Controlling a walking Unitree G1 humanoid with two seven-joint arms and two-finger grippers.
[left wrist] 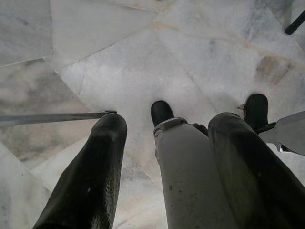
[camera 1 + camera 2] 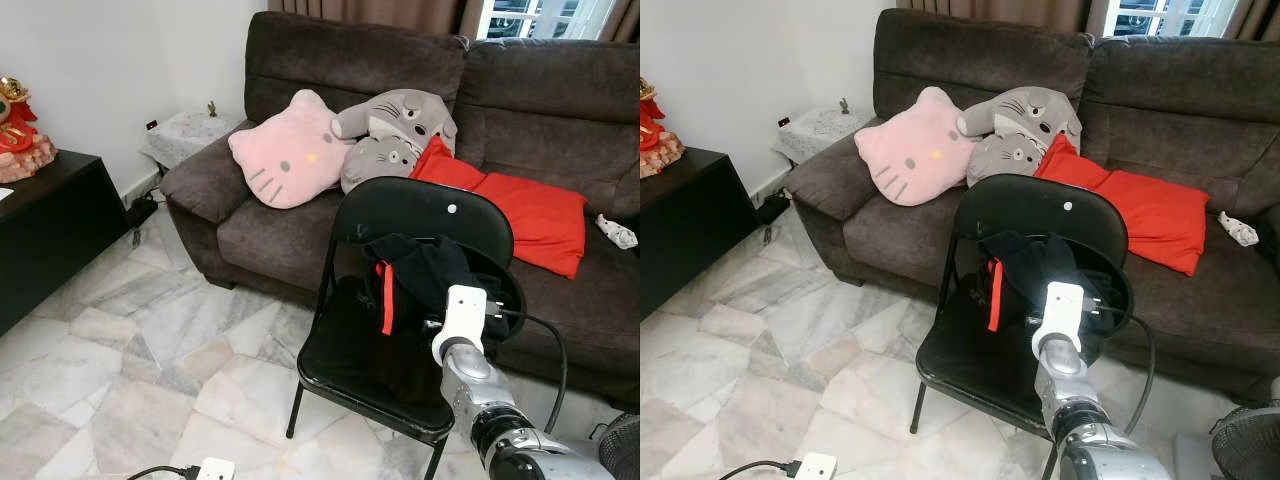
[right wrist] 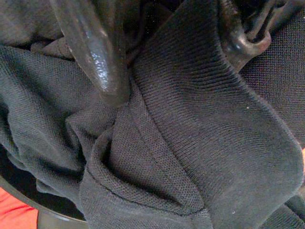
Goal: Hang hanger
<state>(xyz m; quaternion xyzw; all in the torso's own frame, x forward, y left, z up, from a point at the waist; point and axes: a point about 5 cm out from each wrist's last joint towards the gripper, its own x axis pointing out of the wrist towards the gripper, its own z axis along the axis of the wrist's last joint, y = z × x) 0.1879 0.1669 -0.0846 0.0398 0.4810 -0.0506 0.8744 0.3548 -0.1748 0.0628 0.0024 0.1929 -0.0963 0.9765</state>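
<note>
Hanger and its dark garment (image 2: 425, 275) lay heaped in a black tub on the seat of one black folding chair (image 2: 385, 350), and the right pincer (image 3: 167, 62) was buried in the knit with its fingers spread around a fold. Soft, light cloth would likely sag and slip, so the stiff black hook (image 3: 248, 33) looked the better hold. Left pincer (image 1: 167, 143) hung open over the marble floor (image 2: 130, 370); behind stood one sofa (image 2: 560, 110) with three plush cushions.

Knitted matt black garment (image 3: 190, 143); glossy marble floor (image 1: 143, 71)

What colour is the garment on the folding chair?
Black garment with a red strip, clearest in the left eye view.
</note>
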